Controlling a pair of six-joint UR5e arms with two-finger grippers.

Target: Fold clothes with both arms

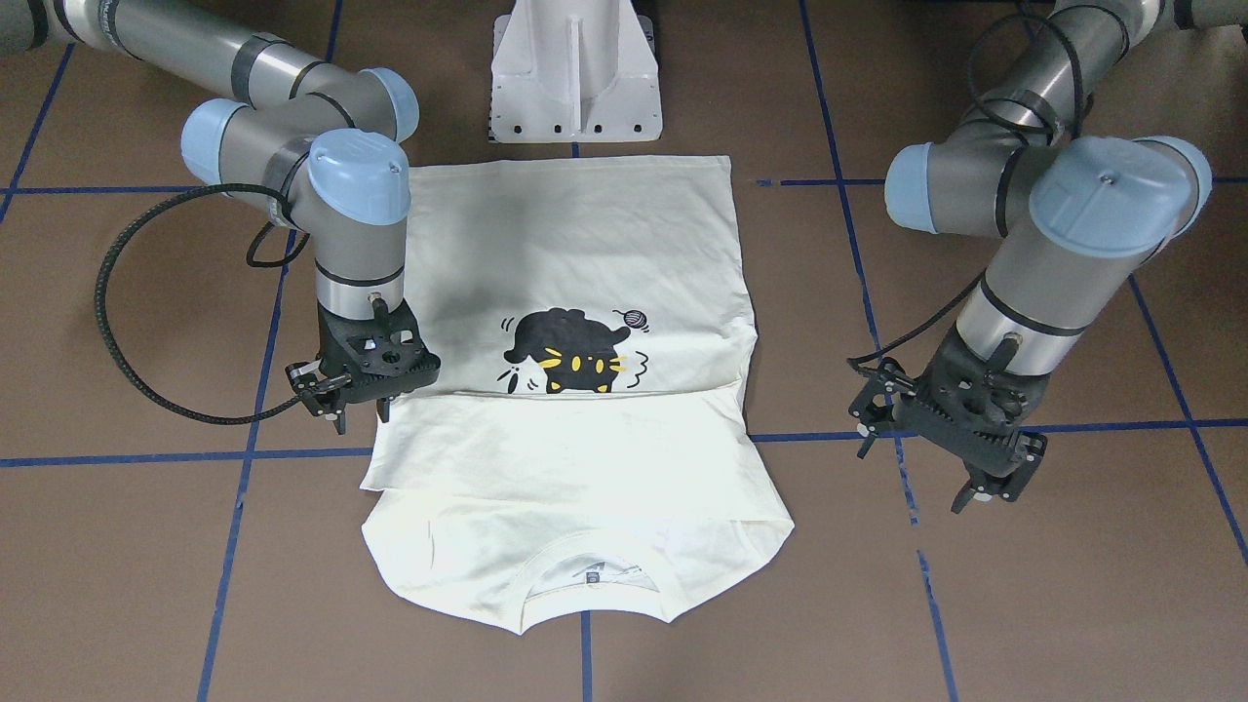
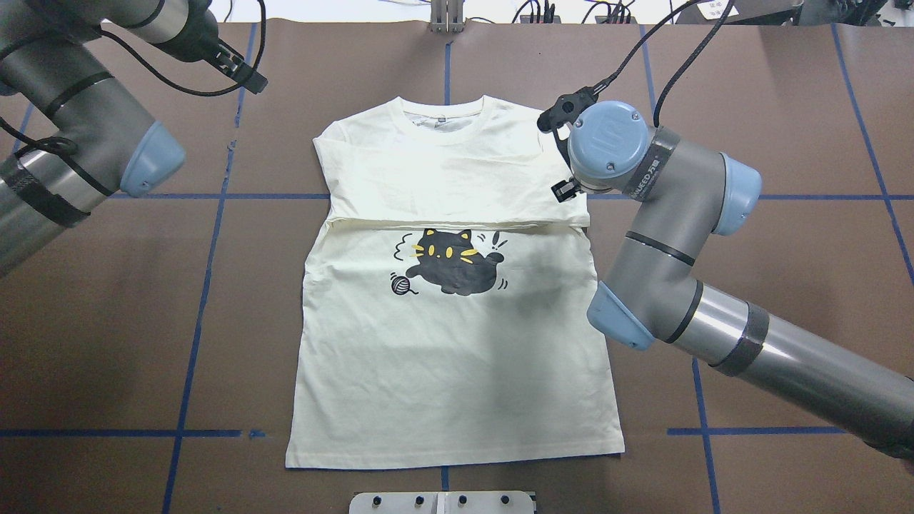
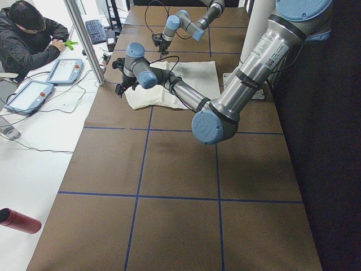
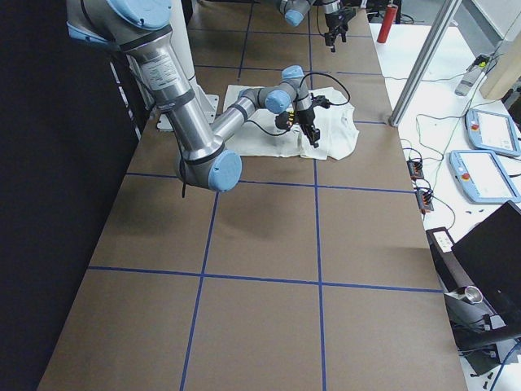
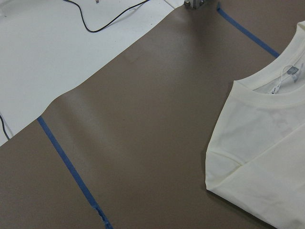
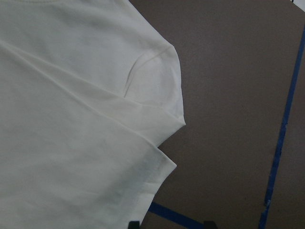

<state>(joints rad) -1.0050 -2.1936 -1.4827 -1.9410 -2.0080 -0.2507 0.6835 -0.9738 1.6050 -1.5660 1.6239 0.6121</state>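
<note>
While both arms hang over the brown table (image 2: 785,300), the cream T-shirt (image 2: 457,371) lies flat in the middle of it, print side up. Its hem is near the white pedestal (image 1: 575,78) and its collar (image 2: 443,118) at the far side. The sleeves look folded in across the chest, a plain band (image 2: 457,185) whose edge runs right at the head of the black cat (image 2: 453,260).

Now the right arm (image 2: 664,235): it's reached in, and the right gripper (image 1: 359,414) sits over the shirt's right edge at the end of that band. Its wrist camera shows two fingertips (image 6: 135,223) spread apart, nothing between them.

The left arm (image 2: 71,143) stands off to the left, with the left gripper (image 1: 965,487) over bare table, well apart from the cloth. It carries nothing; it's parted fully.

This looks like light, limp cotton: it'll sag and drag, and the stacked sleeve layers could slide. I'd pinch matching edge points on both sides, catching every layer, and lift together.
</note>
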